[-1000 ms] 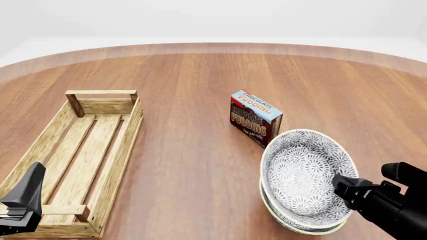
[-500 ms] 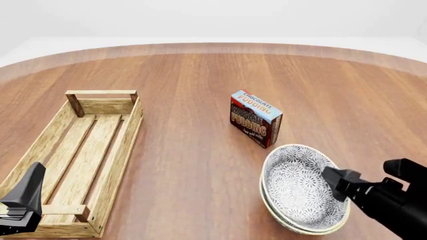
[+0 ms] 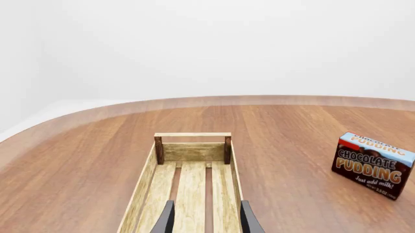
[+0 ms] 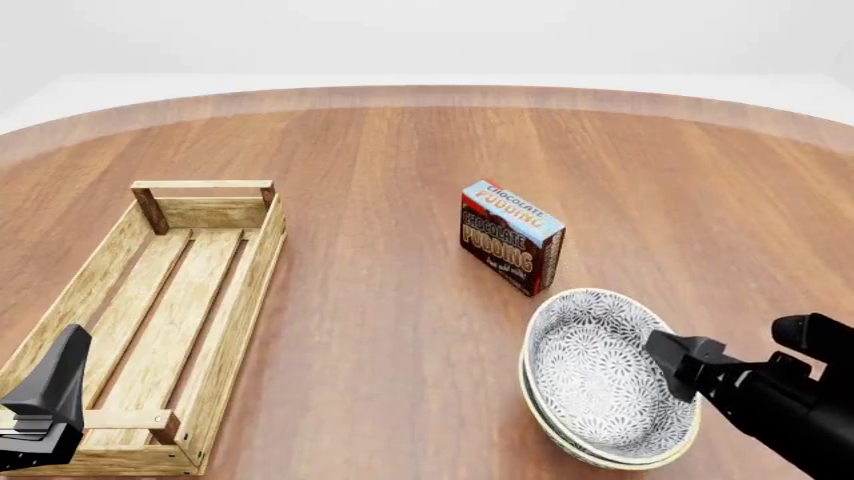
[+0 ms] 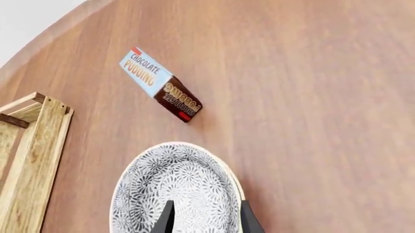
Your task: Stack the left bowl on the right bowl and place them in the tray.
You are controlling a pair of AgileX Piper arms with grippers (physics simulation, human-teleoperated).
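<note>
Gripper [image 4: 663, 357] of the right arm is gripping the near-side rim of the upper bowl [image 4: 597, 362], nested in the lower bowl [image 4: 603, 455] just beside the chocolate pudding box [image 4: 511, 236]. Lifting only the upper bowl risks unstacking them before reaching the tray [image 4: 214, 290], well apart from that box.

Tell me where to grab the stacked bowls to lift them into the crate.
Probably by the rim of the stacked bowls nearest the right gripper, one finger inside, one outside and low enough to catch both. The walls are thin and upright; the chocolate pudding box crowds the far side.
</note>
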